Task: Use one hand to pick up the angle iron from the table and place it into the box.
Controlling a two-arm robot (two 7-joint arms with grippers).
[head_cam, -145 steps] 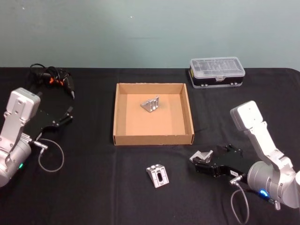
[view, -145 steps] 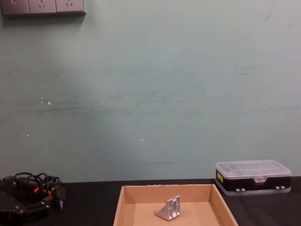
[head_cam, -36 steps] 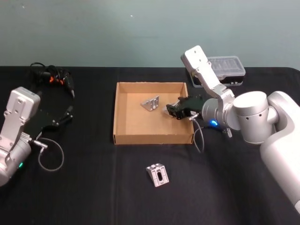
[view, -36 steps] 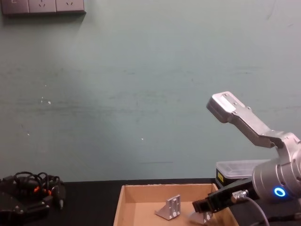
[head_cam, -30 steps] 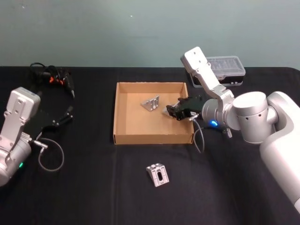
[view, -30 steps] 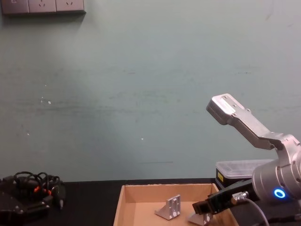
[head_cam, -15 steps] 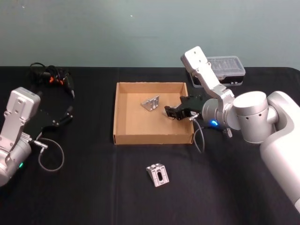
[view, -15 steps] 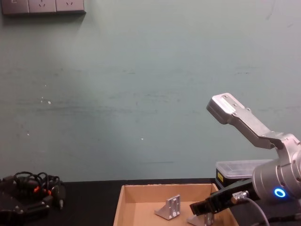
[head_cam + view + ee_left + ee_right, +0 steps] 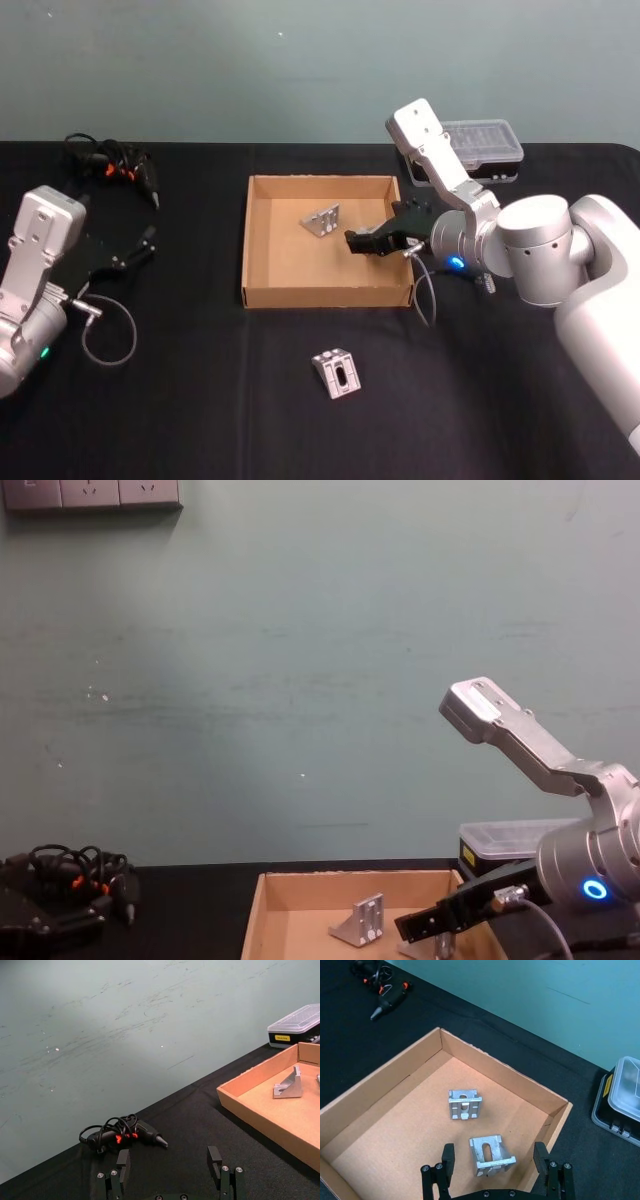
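A: What is the box (image 9: 245, 250) made of, and what lies in it?
B: It is a shallow tray of tan cardboard at the centre of the head view. Two pieces of ribbed silver metal with slotted faces lie on its floor. One angle iron (image 9: 322, 222) stands near the far wall, and the second angle iron (image 9: 491, 1156) lies close to the right wall.
A: And the right gripper (image 9: 362, 243)?
B: Its silver-grey arm bends in from the right with the elbow high. The black blocky fingers point left over the box's right half. The claw is spread wide, and the second angle iron sits between the fingers, touching neither.
A: Is anything on the matte black table (image 9: 200, 400)?
B: A third angle iron (image 9: 336, 374) lies at lower centre, in front of the box. The left gripper (image 9: 138, 250) rests at the left edge, fingers wide apart, holding nothing.
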